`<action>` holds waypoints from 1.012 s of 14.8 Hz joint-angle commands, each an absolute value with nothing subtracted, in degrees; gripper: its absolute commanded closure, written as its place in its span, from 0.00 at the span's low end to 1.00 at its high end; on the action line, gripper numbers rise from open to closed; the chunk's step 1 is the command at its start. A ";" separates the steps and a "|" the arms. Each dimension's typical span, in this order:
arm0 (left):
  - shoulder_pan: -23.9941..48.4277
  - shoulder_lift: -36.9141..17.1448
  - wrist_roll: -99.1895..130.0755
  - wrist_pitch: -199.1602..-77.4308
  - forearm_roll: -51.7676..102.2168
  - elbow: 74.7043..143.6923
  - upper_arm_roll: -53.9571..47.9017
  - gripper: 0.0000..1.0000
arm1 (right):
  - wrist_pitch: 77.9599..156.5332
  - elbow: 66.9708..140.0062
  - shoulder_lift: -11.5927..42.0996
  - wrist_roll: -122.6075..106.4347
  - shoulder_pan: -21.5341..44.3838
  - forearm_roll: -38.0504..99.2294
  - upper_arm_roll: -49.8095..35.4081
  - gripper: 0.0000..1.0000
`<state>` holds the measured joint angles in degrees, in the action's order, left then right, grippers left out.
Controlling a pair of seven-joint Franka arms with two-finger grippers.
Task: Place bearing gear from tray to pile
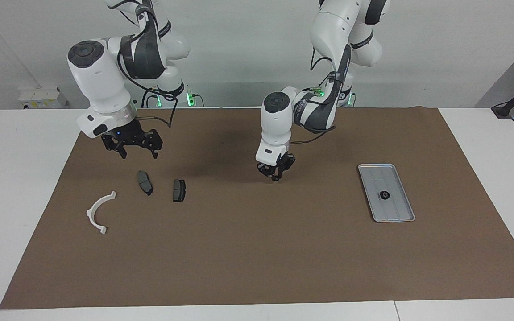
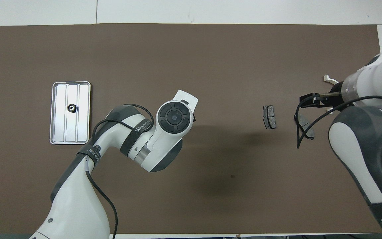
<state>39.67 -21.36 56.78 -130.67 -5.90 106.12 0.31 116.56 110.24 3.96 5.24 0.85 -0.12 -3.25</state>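
The silver tray (image 1: 396, 209) (image 2: 60, 132) lies on the brown mat toward the left arm's end. The small black bearing gear (image 1: 384, 195) (image 2: 71, 107) rests in it. The pile lies toward the right arm's end: a white curved bracket (image 1: 89, 213) (image 2: 327, 78) and two dark brake pads (image 1: 144, 183) (image 1: 179, 190) (image 2: 269, 117). My left gripper (image 1: 276, 177) hangs shut low over the middle of the mat, well clear of the tray, with nothing visible in it. In the overhead view its own arm hides it. My right gripper (image 1: 139, 155) (image 2: 307, 99) hangs open well above the mat by the pads.
The brown mat (image 1: 257, 249) covers most of the white table. The right arm's cable (image 2: 298, 132) hangs over one brake pad in the overhead view.
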 commanded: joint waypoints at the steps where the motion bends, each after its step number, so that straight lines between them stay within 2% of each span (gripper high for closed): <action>1: 40.43 -22.50 58.27 -132.71 -7.47 105.47 1.14 0.79 | 119.17 110.65 5.97 6.15 1.84 0.97 -3.43 0.00; 4: 40.17 -22.68 58.18 -135.17 -7.47 106.43 1.14 0.79 | 120.76 110.65 7.56 6.15 2.02 0.97 -3.51 0.00; 13: 39.99 -23.20 58.27 -138.25 -7.47 109.25 1.23 0.80 | 120.76 110.65 7.73 8.26 3.69 0.97 -3.60 0.00; 14: 39.99 -23.12 58.18 -137.99 -7.56 109.16 1.23 0.56 | 120.76 110.65 7.73 8.35 3.69 0.97 -3.60 0.00; 15: 39.99 -23.12 57.40 -137.55 -7.65 109.07 1.32 0.01 | 120.76 110.65 7.65 8.52 3.69 0.97 -3.60 0.00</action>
<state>39.63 -23.37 56.83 -136.48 -5.99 107.83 0.80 119.91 110.28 7.95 7.68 3.99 -0.11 -3.42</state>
